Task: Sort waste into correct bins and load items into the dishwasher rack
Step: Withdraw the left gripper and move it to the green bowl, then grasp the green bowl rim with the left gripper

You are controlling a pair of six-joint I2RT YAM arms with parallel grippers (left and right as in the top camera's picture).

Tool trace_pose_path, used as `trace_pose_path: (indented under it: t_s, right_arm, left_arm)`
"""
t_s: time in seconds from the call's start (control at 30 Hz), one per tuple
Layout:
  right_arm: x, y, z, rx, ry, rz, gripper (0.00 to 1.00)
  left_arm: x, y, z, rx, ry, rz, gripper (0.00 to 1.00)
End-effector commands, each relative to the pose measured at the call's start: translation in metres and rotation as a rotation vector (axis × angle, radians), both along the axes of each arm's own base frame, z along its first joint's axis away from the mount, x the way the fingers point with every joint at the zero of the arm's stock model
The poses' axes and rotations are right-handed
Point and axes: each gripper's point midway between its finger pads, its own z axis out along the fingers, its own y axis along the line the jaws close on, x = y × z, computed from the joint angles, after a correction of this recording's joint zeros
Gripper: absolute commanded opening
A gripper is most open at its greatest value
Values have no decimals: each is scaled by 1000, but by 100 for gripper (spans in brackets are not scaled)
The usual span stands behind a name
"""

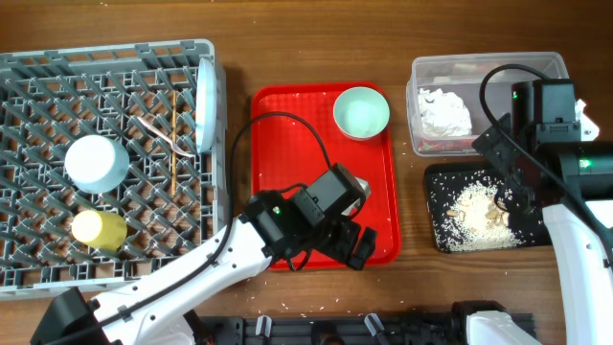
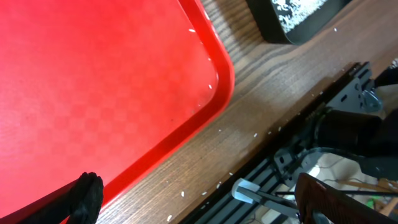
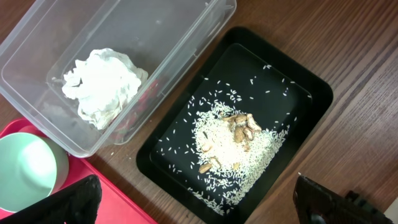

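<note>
The grey dishwasher rack (image 1: 38, 268) at the left holds an upright pale blue plate (image 1: 205, 105), a blue bowl (image 1: 96, 161), a yellow-green cup (image 1: 99, 228) and thin chopsticks (image 1: 172, 158). A mint-green bowl (image 1: 361, 112) sits at the far right of the red serving tray (image 1: 306, 163). The clear tub (image 3: 186, 37) holds a crumpled white napkin (image 3: 102, 84) with a reddish scrap (image 3: 148, 99) beside it. Rice and beige scraps (image 3: 233, 146) lie in the black tray (image 3: 305, 99). My left gripper (image 2: 202, 208) hangs open and empty over the red tray's front right corner. My right gripper (image 3: 199, 211) is open and empty above the black tray's far edge.
Loose rice grains (image 2: 185, 191) are scattered on the wooden table in front of the red tray. A black rail with cables (image 2: 298, 168) runs along the table's front edge. The left arm (image 1: 192, 278) reaches across from the front left.
</note>
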Motion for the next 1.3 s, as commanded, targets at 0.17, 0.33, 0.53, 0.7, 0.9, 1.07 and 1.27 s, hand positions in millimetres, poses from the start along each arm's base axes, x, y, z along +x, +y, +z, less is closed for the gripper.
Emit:
trace_pose_path:
  t_s: [0.17,0.33,0.53,0.7,0.9,1.07,1.27]
  right_arm:
    - [0,0,3,5,-17,-9,100]
    - [0,0,3,5,-17,-9,100]
    - [0,0,3,5,-17,-9,100]
    - [0,0,3,5,-17,-9,100]
    - [0,0,3,5,-17,-9,100]
    - [0,0,3,5,-17,-9,100]
    - [0,0,3,5,-17,-9,100]
  left_arm:
    - [17,-18,10,-71,-81,10,100]
    - [54,-11,45,-79,-182,78,100]
    - [119,5,88,-2,-128,82,96]
    - [168,-51,60,-17,-329,-81,99]
    - [224,-71,-24,129,-434,-42,95]
    - [239,-75,-68,177,-440,-32,96]
    - [233,-70,-83,210,-400,-43,65]
